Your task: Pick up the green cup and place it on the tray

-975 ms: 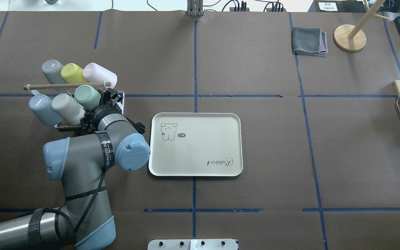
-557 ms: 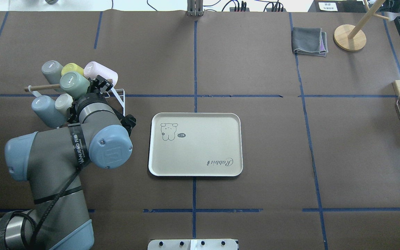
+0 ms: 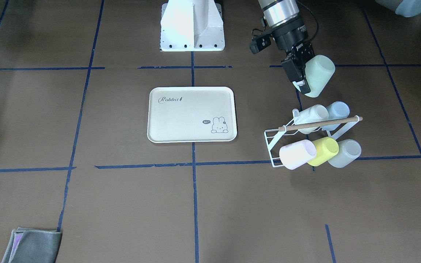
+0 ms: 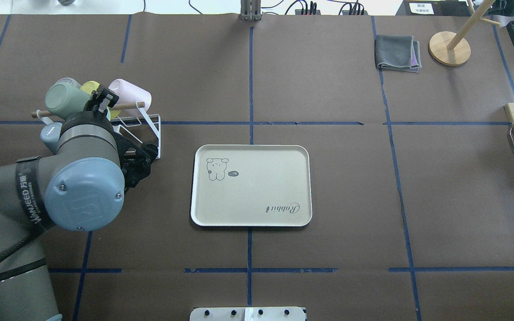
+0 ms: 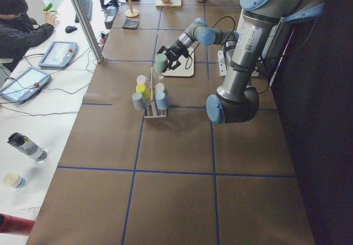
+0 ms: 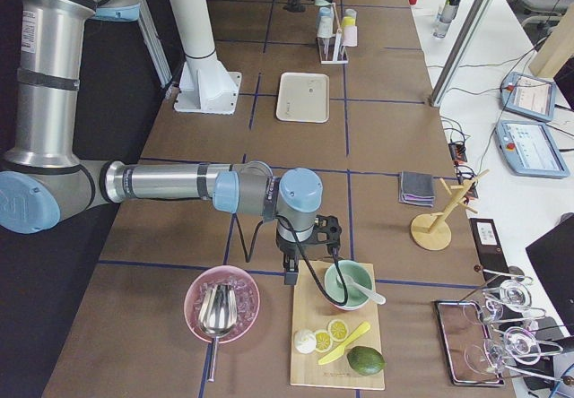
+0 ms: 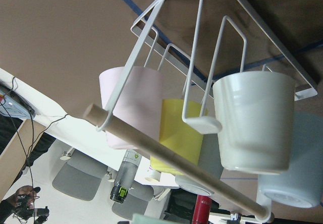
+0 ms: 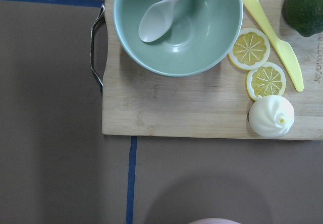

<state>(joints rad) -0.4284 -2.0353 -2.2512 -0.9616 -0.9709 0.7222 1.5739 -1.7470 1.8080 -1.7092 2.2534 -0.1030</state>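
My left gripper point(image 3: 303, 81) is closed around the body of the mint green cup point(image 3: 319, 75) and holds it on its side in the air, clear of the cup rack. In the overhead view the green cup point(image 4: 62, 100) hangs over the rack's far left cups, with the gripper point(image 4: 101, 99) beside it. The cream tray point(image 4: 251, 185) with the "Rabbit" script lies flat and bare at mid-table, to the right of that arm; it also shows in the front view point(image 3: 192, 114). My right gripper point(image 6: 294, 271) hovers far off by a cutting board; I cannot tell if it is open.
The white wire rack point(image 3: 274, 137) with a wooden bar holds pink, yellow-green, grey, cream and pale blue cups. A wooden cutting board point(image 8: 176, 113) carries a green bowl point(image 8: 176, 27), lemon slices and an avocado. A grey cloth point(image 4: 397, 53) and a wooden stand point(image 4: 449, 48) are at the far right.
The left arm has lifted the green cup off its rack peg and carried it up and to the left in the overhead view. The tray has not moved.
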